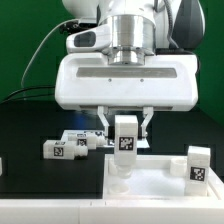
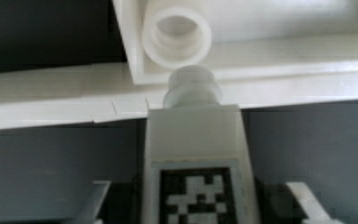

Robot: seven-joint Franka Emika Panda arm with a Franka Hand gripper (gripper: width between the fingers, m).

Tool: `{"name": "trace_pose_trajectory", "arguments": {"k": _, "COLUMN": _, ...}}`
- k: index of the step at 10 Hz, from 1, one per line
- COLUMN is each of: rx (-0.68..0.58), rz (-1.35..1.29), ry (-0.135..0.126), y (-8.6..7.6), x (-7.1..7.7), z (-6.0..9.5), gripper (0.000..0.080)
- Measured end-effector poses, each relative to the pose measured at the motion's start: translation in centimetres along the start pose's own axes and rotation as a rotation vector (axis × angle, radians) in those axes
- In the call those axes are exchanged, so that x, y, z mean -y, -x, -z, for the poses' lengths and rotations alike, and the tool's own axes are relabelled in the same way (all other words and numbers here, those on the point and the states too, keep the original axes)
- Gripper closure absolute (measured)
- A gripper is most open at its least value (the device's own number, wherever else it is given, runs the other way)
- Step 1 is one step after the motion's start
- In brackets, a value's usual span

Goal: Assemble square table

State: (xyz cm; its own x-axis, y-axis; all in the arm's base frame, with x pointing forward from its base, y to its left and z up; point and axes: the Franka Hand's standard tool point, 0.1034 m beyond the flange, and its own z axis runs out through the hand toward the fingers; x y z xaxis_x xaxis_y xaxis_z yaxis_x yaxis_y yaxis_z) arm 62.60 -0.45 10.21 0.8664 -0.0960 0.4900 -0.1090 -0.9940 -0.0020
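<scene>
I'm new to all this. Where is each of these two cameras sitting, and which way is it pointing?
Exterior view: sits off the arm, above table height, facing the gripper over the table top; the gripper and the wrist above it show.
Wrist view: rides on the wrist, looking down along the leg toward a corner hole; of the robot, only the fingers show.
Shared: both see the tagged leg between the fingers, and the table top.
</scene>
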Motion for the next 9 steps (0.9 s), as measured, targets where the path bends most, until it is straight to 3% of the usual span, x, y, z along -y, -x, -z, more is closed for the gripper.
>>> {"name": "trace_pose_trajectory", "arguments": {"k": 4, "rx": 0.014, "rz": -0.004, "ry": 0.012, "y": 0.9, "x": -0.9, "z": -1.0, "gripper": 0.0515}}
{"name": "trace_pose_trajectory", "arguments": {"k": 9, "rx": 0.011, "rz": 0.011, "ry": 0.01, "y": 1.6, "x": 0.0, "z": -1.7, "gripper": 0.0515}}
